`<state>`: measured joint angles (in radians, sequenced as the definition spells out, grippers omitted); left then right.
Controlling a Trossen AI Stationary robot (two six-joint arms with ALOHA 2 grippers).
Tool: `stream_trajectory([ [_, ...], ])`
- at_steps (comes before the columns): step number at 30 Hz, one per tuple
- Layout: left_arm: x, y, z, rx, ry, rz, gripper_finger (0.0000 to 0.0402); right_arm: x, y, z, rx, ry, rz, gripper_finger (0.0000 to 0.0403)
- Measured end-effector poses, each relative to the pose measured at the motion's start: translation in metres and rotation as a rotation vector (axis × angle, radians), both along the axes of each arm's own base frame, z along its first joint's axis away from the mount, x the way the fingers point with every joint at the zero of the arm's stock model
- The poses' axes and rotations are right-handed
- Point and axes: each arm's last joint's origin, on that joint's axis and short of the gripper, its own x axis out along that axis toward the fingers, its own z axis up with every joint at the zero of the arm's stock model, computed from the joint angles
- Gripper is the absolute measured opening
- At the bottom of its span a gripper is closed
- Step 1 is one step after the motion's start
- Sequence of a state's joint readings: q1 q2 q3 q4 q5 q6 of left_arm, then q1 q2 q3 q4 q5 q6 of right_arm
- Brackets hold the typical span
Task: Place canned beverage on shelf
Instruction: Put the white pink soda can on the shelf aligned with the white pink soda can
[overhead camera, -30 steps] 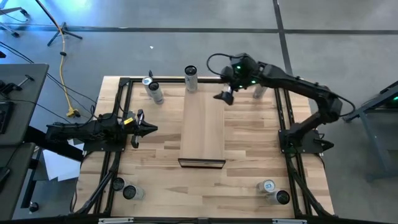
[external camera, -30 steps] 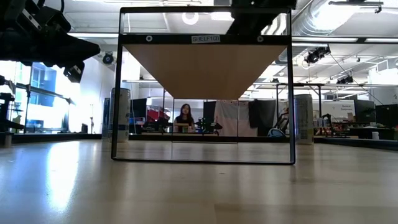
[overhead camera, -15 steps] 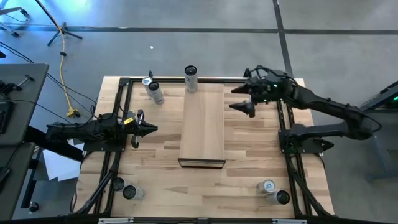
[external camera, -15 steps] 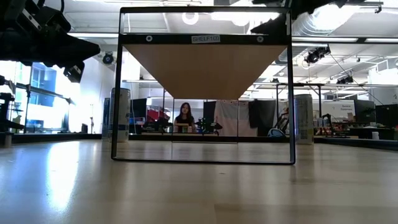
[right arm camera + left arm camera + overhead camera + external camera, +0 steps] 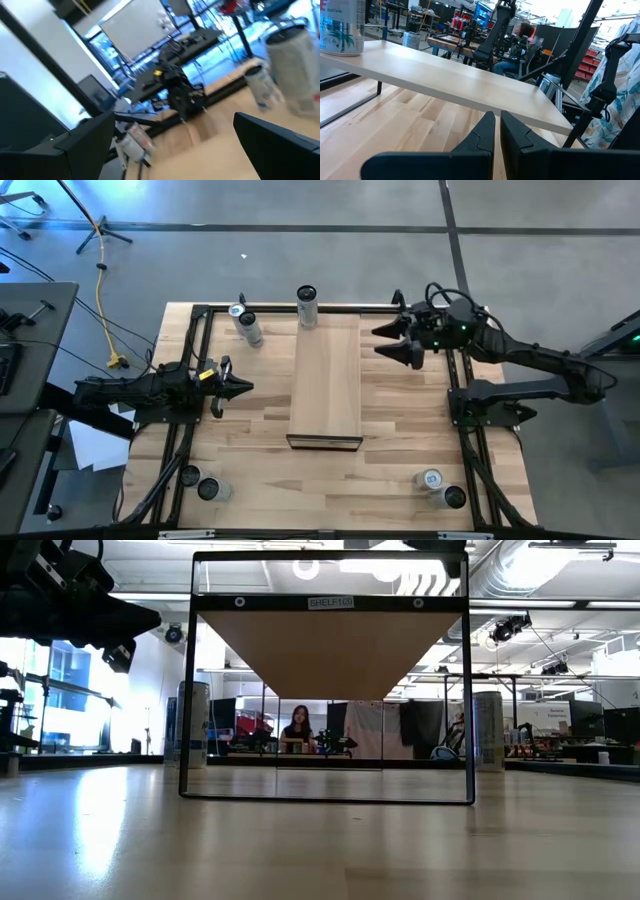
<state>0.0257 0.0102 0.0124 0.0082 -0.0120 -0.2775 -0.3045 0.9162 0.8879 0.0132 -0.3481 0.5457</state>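
Right pincer (image 5: 397,341): released, empty; withdrawn from shelf's (image 5: 326,380) far end toward tabletop's right edge.
Can (image 5: 307,307): standing at shelf's far end; placement apparently done.
Left pincer (image 5: 243,388): clenched, idle.

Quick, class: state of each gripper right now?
Left gripper: closed, holding nothing, beside the shelf.
Right gripper: open, holding nothing, at the table's far right.

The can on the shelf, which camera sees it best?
The high view: the can stands upright at the shelf's far end. The left wrist view catches only part of it. In the low and right wrist views I cannot pick it out.
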Motion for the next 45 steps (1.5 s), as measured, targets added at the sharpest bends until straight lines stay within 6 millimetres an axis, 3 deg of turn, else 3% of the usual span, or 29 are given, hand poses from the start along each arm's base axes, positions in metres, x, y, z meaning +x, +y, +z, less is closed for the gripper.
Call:
stream_trajectory([
  [8,0.000,0.000,0.002,-0.029,-0.021,0.000,0.0003,0.002,0.008,0.006,-0.021,-0.060,0.040,0.0394],
  [18,-0.001,0.001,0.015,-0.534,-0.182,0.001,0.0003,0.002,0.009,0.005,0.067,-0.050,0.044,0.0394],
  [29,-0.004,0.009,0.019,-0.652,-0.319,0.235,0.0003,0.002,0.009,0.005,0.067,-0.050,0.044,0.0394],
  [36,-0.007,0.009,0.029,-0.673,-0.431,0.221,0.0003,0.002,0.008,0.005,0.067,-0.050,0.043,0.0394],
  [45,-0.013,0.011,0.041,-0.501,-0.542,0.291,0.0015,0.002,0.008,0.005,0.067,-0.050,0.036,0.0394],
])
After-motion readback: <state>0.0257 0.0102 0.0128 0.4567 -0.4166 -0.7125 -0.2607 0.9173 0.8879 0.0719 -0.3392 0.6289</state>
